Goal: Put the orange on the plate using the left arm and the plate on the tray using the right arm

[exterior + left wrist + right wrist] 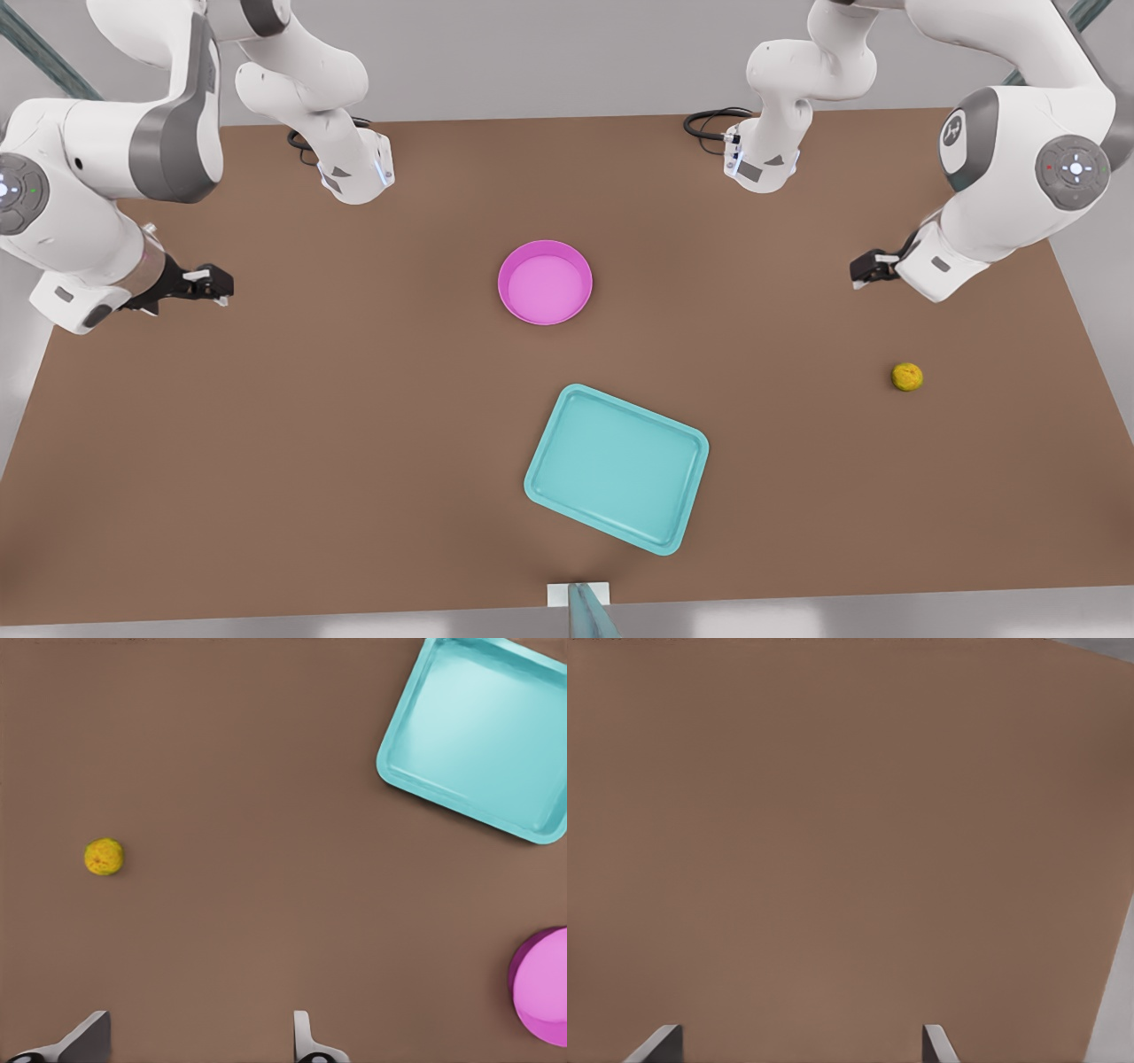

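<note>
Left tool point(858, 271): fingers spread wide, holding nothing, hovering near the small bumpy yellow-orange fruit point(906, 377) at the front view's right.
Right tool point(220, 285): your waiting arm, wide open, empty, over bare brown surface point(354, 425).
Round pink plate point(545, 282): mid-surface, apart from the rectangular teal tray point(617, 467).
Risk: your fruit may roll if pinched off-centre.

A brown table point(354, 425) spans the front view, its surface flat, matte and unmarked. Black cables point(709, 124) lie coiled on it near the far edge at two spots. Grey floor point(549, 53) lies past that edge. A small white block point(556, 595) sits at the near edge, a grey-green post point(592, 616) rising from it. Slanted grey-green struts point(44, 58) cross the upper corners.
</note>
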